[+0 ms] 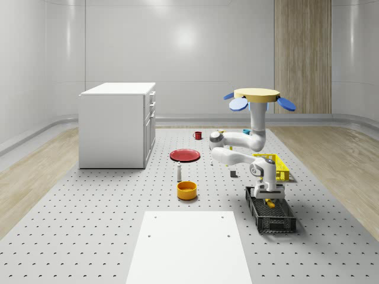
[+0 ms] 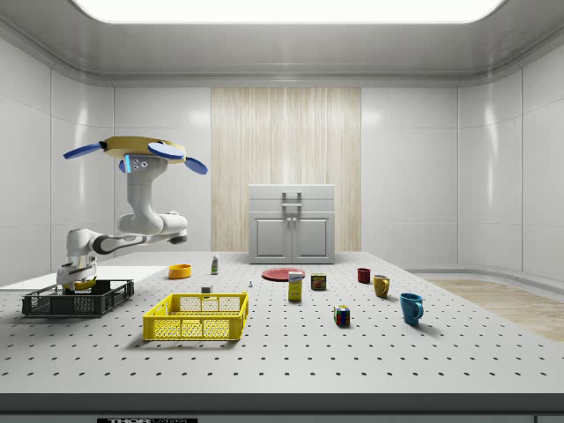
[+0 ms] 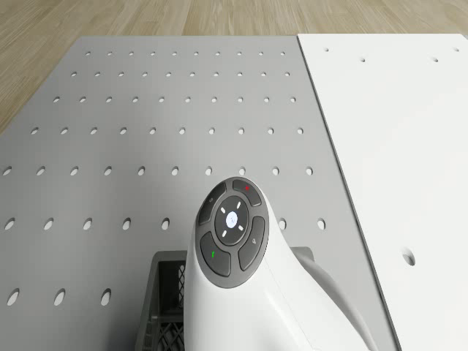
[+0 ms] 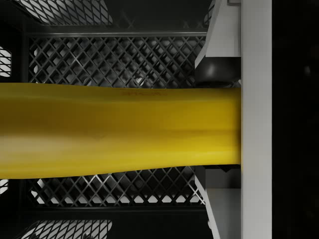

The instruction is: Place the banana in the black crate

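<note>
Down inside the black crate (image 1: 272, 215), the tool (image 1: 269, 197) is clenched across the banana (image 4: 119, 130), which the wrist view shows spanning the frame just above the crate's mesh floor, a finger (image 4: 255, 119) pressed against each flank. From the side view the fruit (image 2: 84, 284) sits at about rim height of the crate (image 2: 77, 302), so it looks carried rather than resting. A banana is light, soft and smooth-skinned; a mid-body hold across the thick part suits it, with modest squeeze so it neither bruises nor swivels. Further out, the arm folds back up to the drone (image 1: 256, 96), which hovers above the perforated surface (image 1: 89, 225) beside the yellow crate (image 1: 273, 165)
</note>
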Robot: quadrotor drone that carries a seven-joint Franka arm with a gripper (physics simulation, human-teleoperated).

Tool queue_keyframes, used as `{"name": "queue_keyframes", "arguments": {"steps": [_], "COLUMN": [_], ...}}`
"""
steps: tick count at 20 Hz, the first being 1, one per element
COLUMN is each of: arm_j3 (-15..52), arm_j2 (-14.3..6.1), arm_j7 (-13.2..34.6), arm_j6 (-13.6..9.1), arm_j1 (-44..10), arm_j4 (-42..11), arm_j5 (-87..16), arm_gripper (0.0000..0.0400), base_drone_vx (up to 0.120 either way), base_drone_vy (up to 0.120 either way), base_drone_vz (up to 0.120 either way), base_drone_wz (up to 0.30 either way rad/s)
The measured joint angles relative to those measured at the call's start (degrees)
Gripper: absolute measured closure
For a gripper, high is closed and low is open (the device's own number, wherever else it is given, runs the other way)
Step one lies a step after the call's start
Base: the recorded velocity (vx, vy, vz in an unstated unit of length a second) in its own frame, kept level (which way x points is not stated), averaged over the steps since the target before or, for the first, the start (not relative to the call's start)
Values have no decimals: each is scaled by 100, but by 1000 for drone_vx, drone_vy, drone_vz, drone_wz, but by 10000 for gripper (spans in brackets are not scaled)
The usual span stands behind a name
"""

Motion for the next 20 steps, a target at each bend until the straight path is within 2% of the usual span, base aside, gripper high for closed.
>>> {"name": "queue_keyframes", "arguments": {"steps": [6, 7, 8, 10, 12, 15, 20], "arm_j3": [-390, -428, -459, -506, -535, -465, -326], "arm_j2": [50, 60, 70, 90, 109, 127, 150], "arm_j7": [-9, -11, -21, -41, -57, -77, -97], "arm_j6": [131, 140, 150, 161, 162, 110, 21], "arm_j1": [-78, -84, -88, -91, -89, -55, -2], "arm_j4": [154, 170, 183, 204, 216, 179, 112], "arm_j5": [-376, -412, -438, -477, -502, -437, -311], "arm_gripper": [199, 185, 144, 87, 53, 25, 7], "base_drone_vx": [0, 0, 0, 0, 0, 0, 0], "base_drone_vy": [0, 0, 0, 0, 0, 0, 0], "base_drone_vz": [0, 0, 0, 0, 0, 0, 0], "base_drone_wz": [0, 0, 0, 0, 0, 0, 0]}}
